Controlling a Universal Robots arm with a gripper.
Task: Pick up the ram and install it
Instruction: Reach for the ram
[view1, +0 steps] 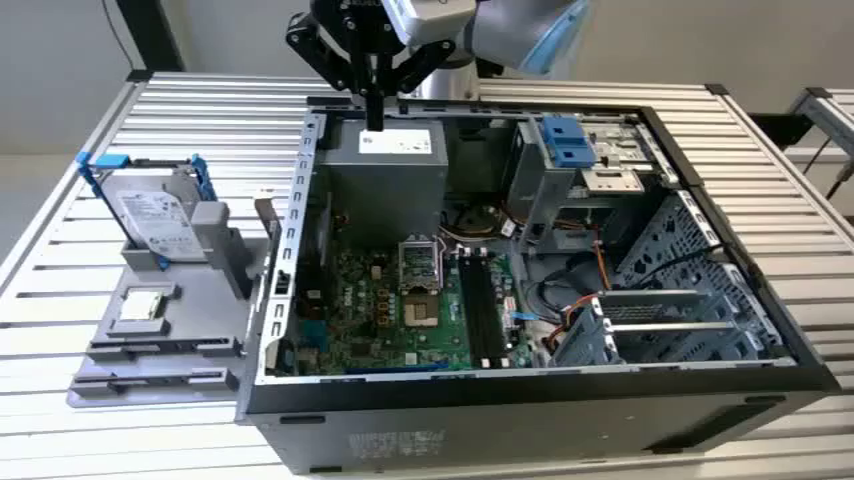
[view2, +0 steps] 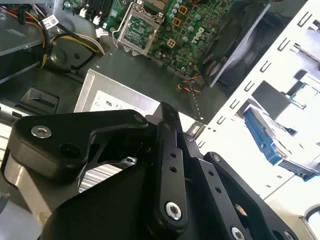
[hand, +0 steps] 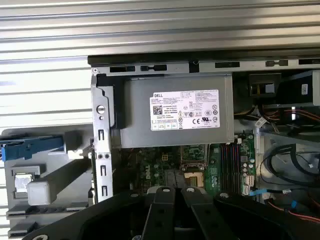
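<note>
My gripper (view1: 375, 112) hangs over the back wall of the open computer case (view1: 534, 388), just above the grey power supply (view1: 387, 165). Its black fingers (view1: 363, 80) are pressed together on a thin dark strip, seen edge-on, which I take to be the ram (view1: 375, 124). In both wrist views the fingers (hand: 165, 200) (view2: 169, 150) sit side by side with almost no gap. The black memory slots (view1: 483, 305) (hand: 227, 160) run along the green motherboard (view1: 374, 310), well below the gripper and toward the exterior view's right.
A grey fixture (view1: 200, 255) at the exterior view's left holds a silver hard drive in a blue bracket (view1: 154, 215) and a small square processor chip (view1: 144, 303). Drive cages (view1: 667, 320) and cables (view1: 574, 290) crowd the case's right half. The slatted metal table (view1: 80, 170) surrounds everything.
</note>
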